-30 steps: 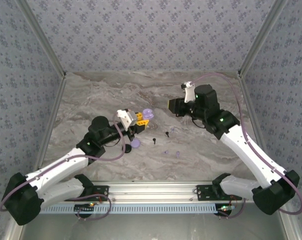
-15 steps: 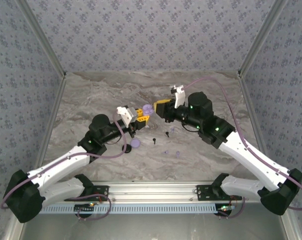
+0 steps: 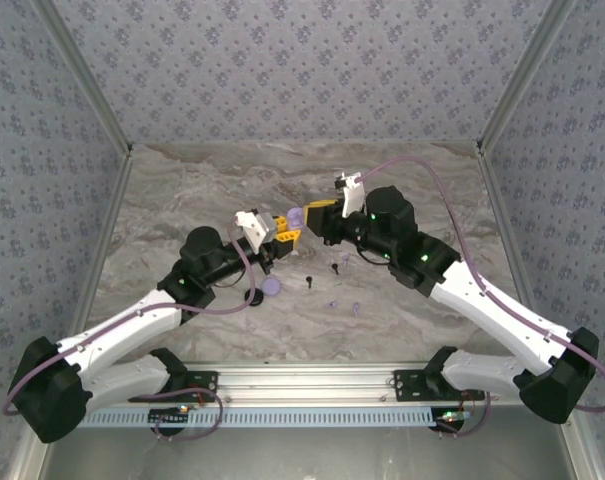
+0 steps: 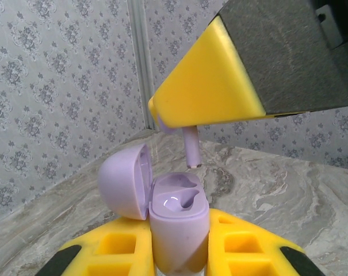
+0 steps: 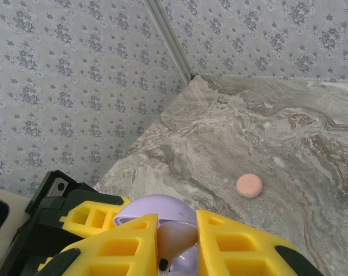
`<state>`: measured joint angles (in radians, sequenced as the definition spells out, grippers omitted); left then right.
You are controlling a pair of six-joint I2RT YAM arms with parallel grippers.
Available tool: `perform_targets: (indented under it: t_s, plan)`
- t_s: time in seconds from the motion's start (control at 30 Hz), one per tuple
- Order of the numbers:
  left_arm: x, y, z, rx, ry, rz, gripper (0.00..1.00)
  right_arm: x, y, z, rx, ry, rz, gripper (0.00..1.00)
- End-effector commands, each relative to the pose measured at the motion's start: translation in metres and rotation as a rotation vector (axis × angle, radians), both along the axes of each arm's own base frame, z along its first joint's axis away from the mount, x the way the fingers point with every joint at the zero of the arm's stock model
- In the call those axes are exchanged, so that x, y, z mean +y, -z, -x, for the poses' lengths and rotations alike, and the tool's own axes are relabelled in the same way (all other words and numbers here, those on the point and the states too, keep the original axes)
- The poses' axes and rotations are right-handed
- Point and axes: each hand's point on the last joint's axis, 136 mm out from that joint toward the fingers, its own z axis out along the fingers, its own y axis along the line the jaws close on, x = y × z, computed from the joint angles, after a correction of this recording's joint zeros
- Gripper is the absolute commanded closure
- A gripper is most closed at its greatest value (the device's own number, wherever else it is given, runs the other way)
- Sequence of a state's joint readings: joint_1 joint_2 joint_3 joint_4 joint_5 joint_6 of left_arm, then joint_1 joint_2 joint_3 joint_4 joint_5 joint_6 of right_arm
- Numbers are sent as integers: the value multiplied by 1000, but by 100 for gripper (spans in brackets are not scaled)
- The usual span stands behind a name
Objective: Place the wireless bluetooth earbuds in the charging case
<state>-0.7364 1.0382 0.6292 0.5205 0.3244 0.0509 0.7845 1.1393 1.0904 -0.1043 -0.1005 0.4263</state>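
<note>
Now, left gripper (image 4: 179,256): your yellow fingers are closed on the charging case, one on each side of its lower body.
Right gripper (image 5: 175,241): clamped on a single earbud. You can see the bud pinched between the two yellow fingers in the right wrist view.
Held earbud (image 4: 191,147): the stem hangs down out of the right fingertips, directly above the open top of the case, with its tip apart from the case. It reads lavender from the left wrist and pinkish from the right wrist, so note it as pale, possibly lavender.
Charging case (image 4: 178,221): lavender and upright, with the lid flipped open to the left in the left wrist view and the recessed wells showing.
Meeting point: in the top view you have both tools tip to tip above the middle of the table (image 3: 182,190), with the case between them.
Loose buds: a black earbud (image 3: 308,279) and a second black earbud (image 3: 335,267) lie on the marble nearer the bases. Two lavender earbuds (image 3: 333,303) lie nearer still.
Discs: the lavender disc (image 3: 273,286) is just beside the black disc (image 3: 254,297), by the left wrist. The pink disc (image 5: 249,185) lies well apart on the marble.
</note>
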Motion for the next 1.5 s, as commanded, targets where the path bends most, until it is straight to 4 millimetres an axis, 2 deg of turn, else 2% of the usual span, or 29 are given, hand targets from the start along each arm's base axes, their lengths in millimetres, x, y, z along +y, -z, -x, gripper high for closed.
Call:
perform_targets:
  t_s: [0.0,0.67,1.2,1.47]
  plan:
    - [-3,-29,1,-47,8,57,100,3,-6,-2,-13,10,-14,78]
    - [-2,-33,1,-63,3,59,100,12,13,8,62,-35,3,78]
    - [-3,-26,3,-119,11,25,100,8,13,13,86,-21,20,78]
    - [-4,-28,2,-135,13,24,100,7,22,13,109,-7,37,77]
